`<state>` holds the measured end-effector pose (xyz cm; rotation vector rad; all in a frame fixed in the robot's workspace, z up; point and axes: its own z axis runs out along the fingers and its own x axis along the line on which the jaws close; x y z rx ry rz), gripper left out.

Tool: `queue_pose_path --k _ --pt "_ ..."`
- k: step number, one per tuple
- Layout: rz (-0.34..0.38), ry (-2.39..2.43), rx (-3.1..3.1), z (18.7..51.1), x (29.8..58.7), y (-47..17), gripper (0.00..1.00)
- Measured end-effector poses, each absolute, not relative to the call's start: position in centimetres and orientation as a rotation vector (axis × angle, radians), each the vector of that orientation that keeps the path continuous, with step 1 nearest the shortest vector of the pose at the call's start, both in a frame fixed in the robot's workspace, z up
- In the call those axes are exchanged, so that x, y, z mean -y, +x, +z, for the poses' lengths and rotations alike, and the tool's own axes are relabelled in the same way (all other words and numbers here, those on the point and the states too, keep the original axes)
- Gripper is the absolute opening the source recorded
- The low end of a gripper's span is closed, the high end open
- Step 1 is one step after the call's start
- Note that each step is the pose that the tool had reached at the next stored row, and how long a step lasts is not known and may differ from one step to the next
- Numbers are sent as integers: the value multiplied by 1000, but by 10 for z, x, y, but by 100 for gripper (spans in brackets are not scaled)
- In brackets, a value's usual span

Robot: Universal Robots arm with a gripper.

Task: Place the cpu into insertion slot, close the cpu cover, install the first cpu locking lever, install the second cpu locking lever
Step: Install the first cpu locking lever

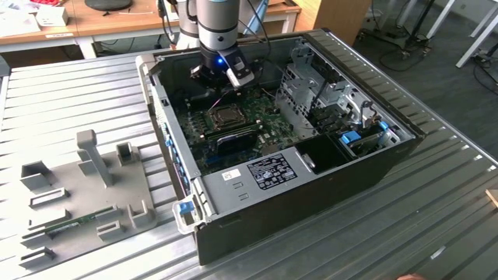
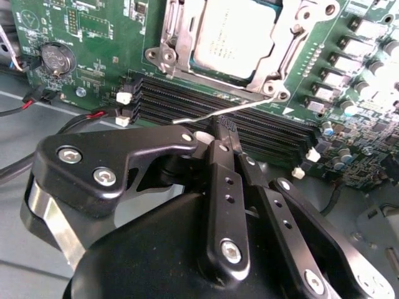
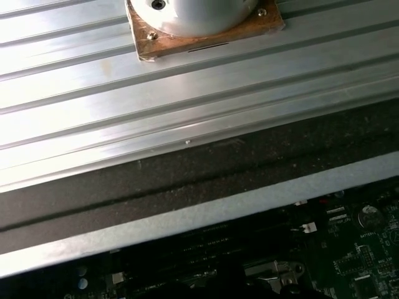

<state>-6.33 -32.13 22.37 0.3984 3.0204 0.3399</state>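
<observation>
The cpu (image 2: pixel 234 31) lies silver side up in the insertion slot (image 1: pixel 226 117) on the green board inside the open computer case. The cpu cover (image 2: pixel 176 38) lies flat over it, framing the chip. One thin wire locking lever (image 2: pixel 249 106) stands free, slanting out from a corner of the socket over the black memory slots. My gripper (image 2: pixel 225 132) is shut with nothing between its fingers, and the fingertips (image 2: pixel 218 134) sit right at the lever's free part. In the exterior view the gripper (image 1: pixel 221 77) hangs over the board just behind the socket.
Long black memory slots (image 2: pixel 187 99) run beside the socket, with a coin battery (image 2: pixel 55 60) and red and black wires nearby. A metal drive cage (image 1: pixel 311 87) rises at the exterior view's right of the board. A grey fixture plate (image 1: pixel 86 192) lies on the ridged table.
</observation>
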Motion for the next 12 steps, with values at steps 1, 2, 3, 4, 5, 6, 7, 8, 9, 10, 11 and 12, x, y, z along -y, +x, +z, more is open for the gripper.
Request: queue_pose_path --k 1,2,3,4,5,6,7,8,9,10,11,12 --pt "342 399 -3020 223 321 -63 10" --pt "345 399 -3020 223 321 -63 10" --pt "347 399 -3020 223 321 -63 10" --pt "349 399 -3020 222 321 -63 10" --pt "349 399 -3020 222 321 -63 10" --pt "350 399 -3020 222 321 -62 10" --pt "350 399 -3020 222 321 -62 10" --pt "350 399 -3020 222 321 -62 10" --pt "350 399 -3020 221 321 -61 10" --pt "350 399 -3020 221 321 -60 10" --pt "350 399 -3020 221 321 -60 10" --pt "350 399 -3020 221 321 -59 10"
